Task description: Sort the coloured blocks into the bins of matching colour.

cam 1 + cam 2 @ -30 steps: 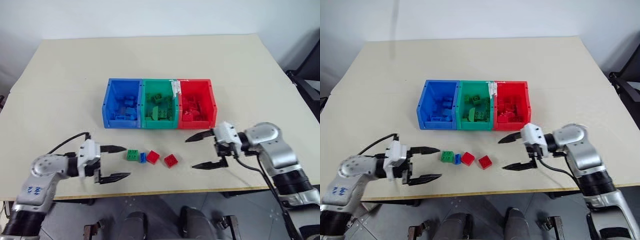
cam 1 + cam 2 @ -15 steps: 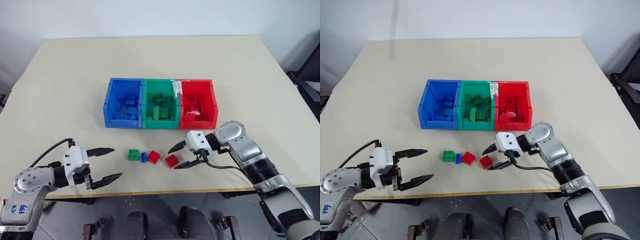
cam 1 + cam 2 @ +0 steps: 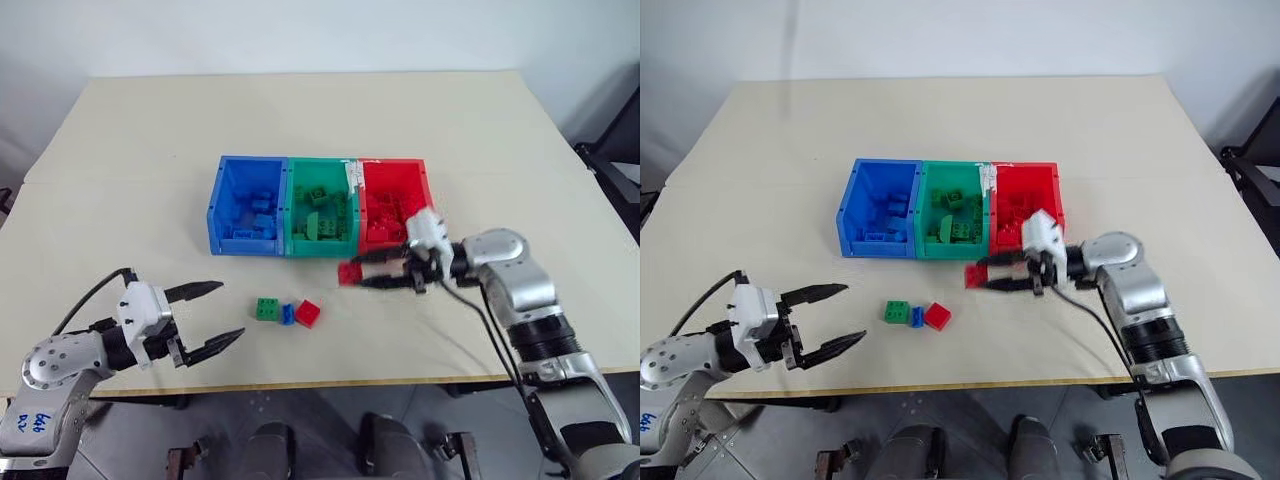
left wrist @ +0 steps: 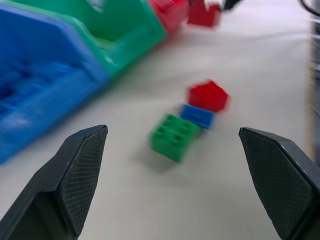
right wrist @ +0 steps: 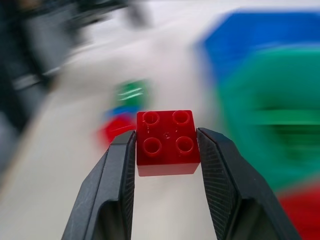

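now the right gripper (image 3: 352, 275) has its jaws clenched on a red block (image 5: 167, 141), pinched by its two sides with the studs facing the wrist camera. it holds the block above the surface (image 3: 150, 160), just in front of the near wall of the red bin (image 3: 395, 205), close to the corner where that bin joins the green bin (image 3: 320, 210). the arm reaches in from the right with the jaws pointing towards the robot's left.

the three bins stand joined in a row in the middle of the surface: the blue bin (image 3: 245, 205) on the left, green in the centre, red on the right, with white tape (image 3: 351, 175) on the rim between green and red. each bin has blocks of its own colour inside.

three loose blocks lie in a short row on the surface in front of the bins: a green block (image 3: 266, 309), a smaller blue block (image 3: 286, 314) touching it, and a second red block (image 3: 308, 313) just beside the blue one.

the left gripper (image 3: 215, 315) sits near the front left of the surface, jaws released and spread wide, holding nothing, pointing towards the loose blocks but well apart from them.
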Available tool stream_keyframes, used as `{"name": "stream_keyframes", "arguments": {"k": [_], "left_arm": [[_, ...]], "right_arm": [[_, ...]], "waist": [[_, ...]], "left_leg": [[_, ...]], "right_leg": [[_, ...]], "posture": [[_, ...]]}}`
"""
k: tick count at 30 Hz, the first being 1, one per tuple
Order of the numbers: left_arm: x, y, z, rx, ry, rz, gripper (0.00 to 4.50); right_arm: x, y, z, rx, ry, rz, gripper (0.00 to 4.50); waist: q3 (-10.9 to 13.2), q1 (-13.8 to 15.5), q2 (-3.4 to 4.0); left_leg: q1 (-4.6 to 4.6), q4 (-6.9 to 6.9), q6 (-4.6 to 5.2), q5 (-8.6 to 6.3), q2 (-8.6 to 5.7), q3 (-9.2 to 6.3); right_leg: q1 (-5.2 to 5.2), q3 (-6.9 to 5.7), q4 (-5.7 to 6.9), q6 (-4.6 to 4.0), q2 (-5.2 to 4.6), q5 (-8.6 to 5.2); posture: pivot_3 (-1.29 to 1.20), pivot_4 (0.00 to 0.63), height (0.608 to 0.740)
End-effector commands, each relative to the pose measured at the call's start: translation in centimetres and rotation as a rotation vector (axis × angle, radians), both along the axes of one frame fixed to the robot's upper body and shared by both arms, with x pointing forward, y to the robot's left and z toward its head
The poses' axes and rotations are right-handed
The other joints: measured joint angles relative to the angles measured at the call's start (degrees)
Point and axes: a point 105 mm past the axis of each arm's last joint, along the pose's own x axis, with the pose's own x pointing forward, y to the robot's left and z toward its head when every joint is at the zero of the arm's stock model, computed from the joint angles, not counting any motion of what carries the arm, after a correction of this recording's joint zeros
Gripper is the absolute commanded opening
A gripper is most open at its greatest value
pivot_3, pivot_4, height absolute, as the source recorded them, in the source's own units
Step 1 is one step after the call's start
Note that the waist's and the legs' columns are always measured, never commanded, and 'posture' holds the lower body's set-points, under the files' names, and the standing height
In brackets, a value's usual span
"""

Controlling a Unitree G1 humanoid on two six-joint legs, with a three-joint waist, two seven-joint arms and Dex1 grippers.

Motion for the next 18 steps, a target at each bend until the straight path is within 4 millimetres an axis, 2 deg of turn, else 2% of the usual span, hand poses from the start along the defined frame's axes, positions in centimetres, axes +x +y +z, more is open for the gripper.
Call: {"name": "stream_keyframes", "arguments": {"k": [1,5,11,14,16,18], "left_arm": [[-0.3,0.4,1.0,-0.018,-0.051,0.047,4.5],[-0.9,0.4,0.8,-0.029,-0.036,0.063,4.5],[-1.3,0.3,0.9,-0.04,-0.027,0.07,4.5],[-1.2,0.7,1.0,-0.035,-0.043,0.102,4.5],[-1.2,1.2,1.1,-0.023,-0.052,0.131,4.5],[-1.4,1.9,1.0,-0.016,-0.048,0.158,4.5]], "right_arm": [[3.6,-2.2,2.7,0.078,-0.081,-0.225,1.44],[5.8,-2.9,2.6,0.062,-0.089,-0.317,1.44],[6.1,-2.7,2.8,0.058,-0.1,-0.294,3.48],[5.2,-2.7,3.9,0.078,-0.15,-0.226,4.47],[3.1,-2.2,4.5,0.1,-0.166,-0.077,4.47],[1.0,-1.9,4.3,0.078,-0.162,0.047,4.47]], "waist": [[0.0,-0.11,0.0],[-0.01,-0.47,-0.01],[0.0,-0.69,0.0],[0.0,-1.04,0.0],[0.0,-1.2,0.0],[0.0,-1.25,0.0]], "left_leg": [[0.02,0.0,-0.01,-0.01,0.01,0.01],[0.03,-0.09,-0.01,-0.01,0.02,0.07],[-0.01,-0.06,0.0,-0.02,0.03,0.07],[-0.01,-0.04,0.0,-0.02,0.04,0.06],[-0.01,-0.04,0.0,-0.02,0.04,0.06],[-0.01,-0.1,0.0,-0.02,0.05,0.03]], "right_leg": [[-0.01,0.0,0.02,-0.01,0.01,-0.01],[-0.05,-0.01,0.03,-0.05,0.0,-0.03],[-0.06,-0.02,0.02,-0.05,-0.01,-0.03],[-0.05,-0.02,0.04,-0.05,-0.01,-0.03],[-0.05,-0.02,0.04,-0.05,-0.01,-0.03],[-0.05,-0.04,0.01,-0.05,-0.01,-0.03]], "posture": [[0.0,0.15,0.74],[0.0,0.15,0.74],[0.0,0.15,0.74],[0.0,0.15,0.74],[0.0,0.15,0.74],[0.0,0.15,0.74]]}}
